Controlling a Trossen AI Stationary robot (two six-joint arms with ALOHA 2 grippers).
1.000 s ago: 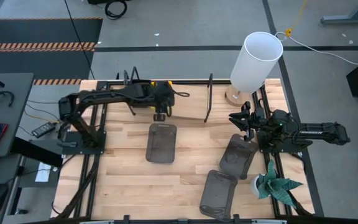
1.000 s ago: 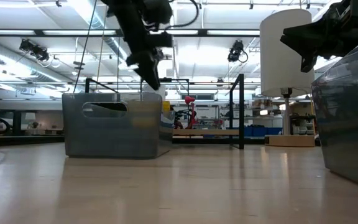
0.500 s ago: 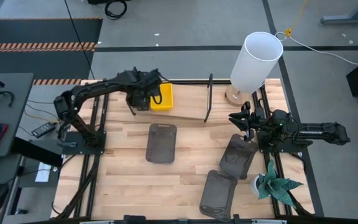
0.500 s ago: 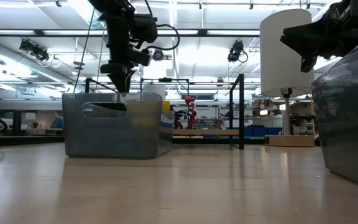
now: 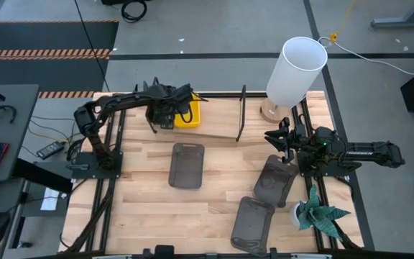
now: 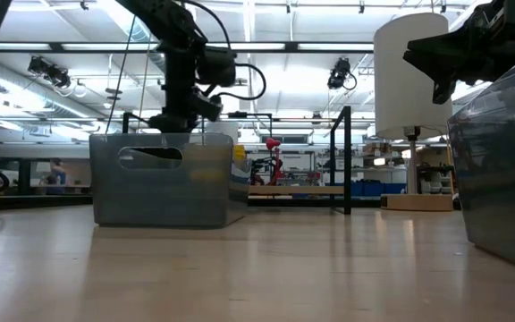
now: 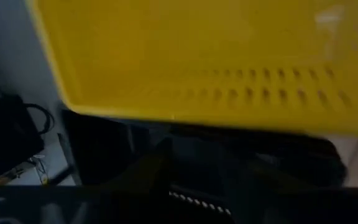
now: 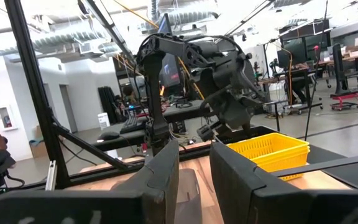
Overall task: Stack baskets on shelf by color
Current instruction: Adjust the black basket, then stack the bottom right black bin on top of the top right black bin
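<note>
Left arm at the yellow basket on the shelf

In the high view's upper middle, the left gripper [image 5: 165, 115] sits over the near-left edge of the yellow basket [image 5: 187, 113], which rests on the shelf [image 5: 218, 124] toward its left end, probably the spot for the yellow stack. Whether its fingers are spread or pinching the rim I cannot tell. Three dark grey baskets lie on the table [image 5: 135, 201]: one at centre [image 5: 186, 165], two at lower right [image 5: 276, 180] [image 5: 252, 224], likely waiting their turn. The right gripper [image 5: 279, 139] hovers at mid-right by the upper of these two, fingers [image 8: 160, 171] slightly apart, holding nothing.
</note>
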